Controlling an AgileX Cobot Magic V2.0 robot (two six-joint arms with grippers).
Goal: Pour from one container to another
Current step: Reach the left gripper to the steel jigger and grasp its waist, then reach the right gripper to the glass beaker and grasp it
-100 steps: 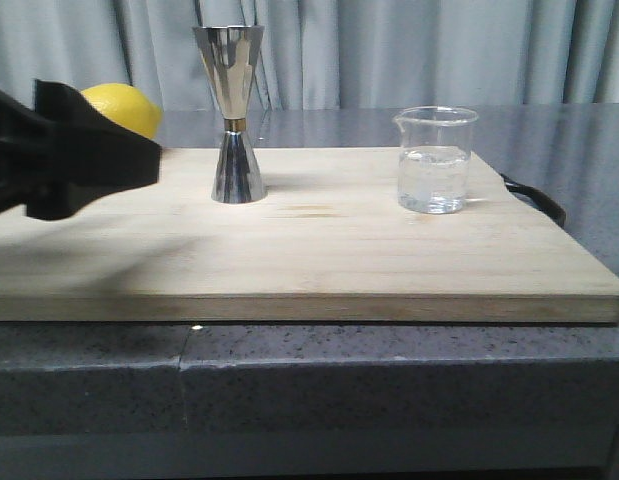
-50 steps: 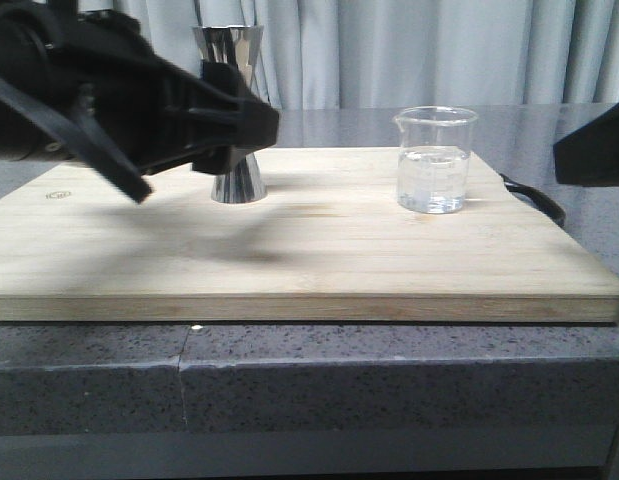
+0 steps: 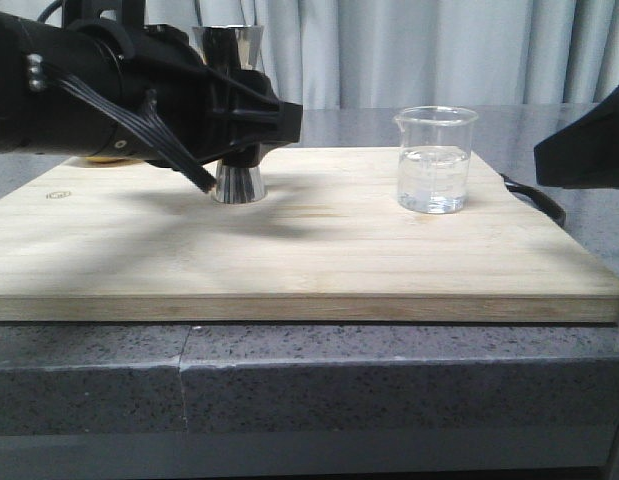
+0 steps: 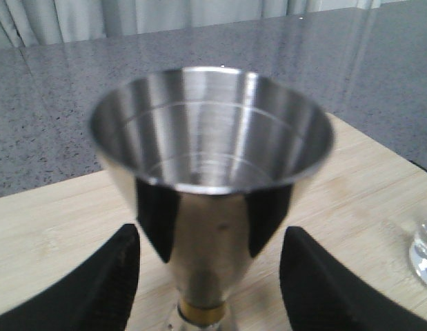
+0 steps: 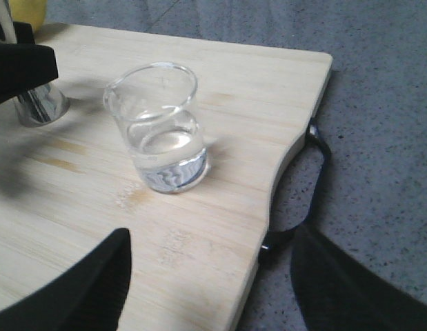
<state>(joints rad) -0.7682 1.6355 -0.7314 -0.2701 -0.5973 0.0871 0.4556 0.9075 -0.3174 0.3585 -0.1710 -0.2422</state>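
The steel jigger (image 4: 210, 158) stands upright on the wooden board (image 3: 319, 260), its brass waist low between my left gripper's (image 4: 210, 293) open fingers, with a gap on each side. In the front view the left arm hides the jigger's middle; only the rim and the base (image 3: 237, 185) show. The clear glass beaker (image 3: 436, 160), partly filled with clear liquid, stands on the board to the right. My right gripper (image 5: 213, 293) is open and empty, a short way back from the beaker (image 5: 161, 131), over the board's right edge.
A yellow lemon (image 5: 27, 10) lies on the board at the back left. A black strap (image 5: 303, 207) loops off the board's right edge onto the grey speckled counter (image 3: 389, 380). Grey curtains hang at the back.
My left arm has swung in from the left and brought its open fingers around the jigger. My right gripper has come into the front view at the right edge.
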